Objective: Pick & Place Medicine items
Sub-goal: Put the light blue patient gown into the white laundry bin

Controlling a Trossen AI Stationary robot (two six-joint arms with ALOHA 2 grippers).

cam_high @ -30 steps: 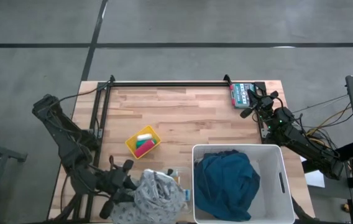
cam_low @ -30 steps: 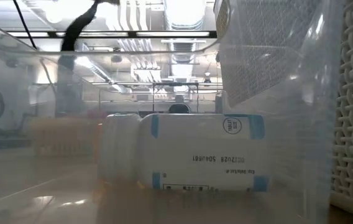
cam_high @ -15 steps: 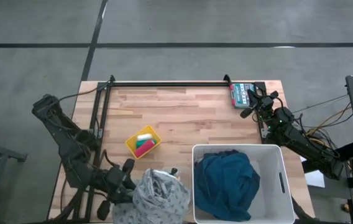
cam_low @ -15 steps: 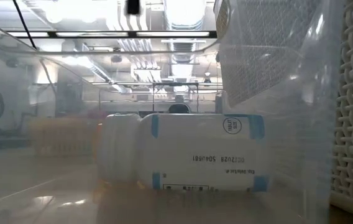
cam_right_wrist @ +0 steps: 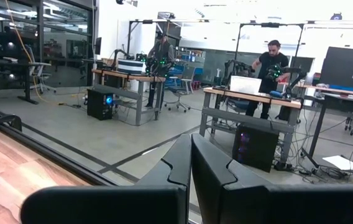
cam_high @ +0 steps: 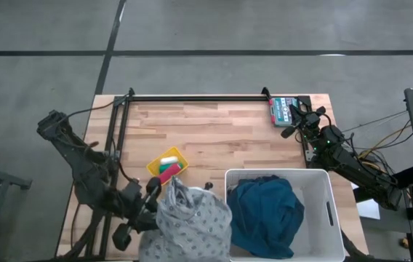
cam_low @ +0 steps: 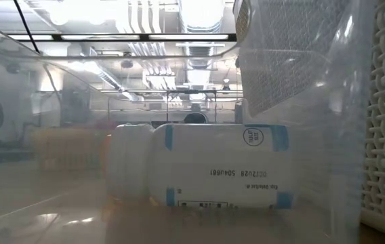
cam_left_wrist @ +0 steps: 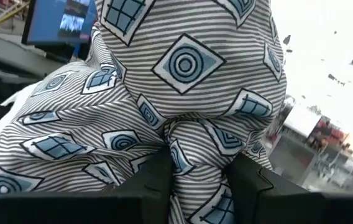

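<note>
My left gripper (cam_high: 153, 196) stands near the table's front edge, left of the white basket (cam_high: 328, 191), and is shut on a grey patterned cloth (cam_high: 192, 222). In the left wrist view the cloth (cam_left_wrist: 183, 81) fills most of the picture. A white medicine bottle with blue label bands (cam_low: 206, 166) lies on its side on the table, seen through clear plastic in the low view. My right gripper (cam_high: 292, 121) waits shut at the table's far right corner, its fingers (cam_right_wrist: 192, 163) closed on nothing. My left gripper pinches a bunched fold of the grey cloth (cam_left_wrist: 195, 163) between its two fingers (cam_left_wrist: 155, 180); several layers are gathered there. The fingers lie about level and come from the table's left side. The cloth bulges out beyond them and hangs down; whether its lower end touches the table cannot be told.
A yellow tray (cam_high: 153, 169) with white, pink and green items sits mid-table. The white basket holds a blue cloth (cam_high: 265, 211). A green and white box (cam_high: 282, 109) lies at the far right corner by my right gripper. A black frame (cam_high: 192, 97) runs along the far edge.
My left gripper has gone up and a little toward the table's far edge, tipping up to about level, still shut on the grey cloth. The cloth has been lifted with it and now spreads wider beside the basket. The arm has left the low view.
</note>
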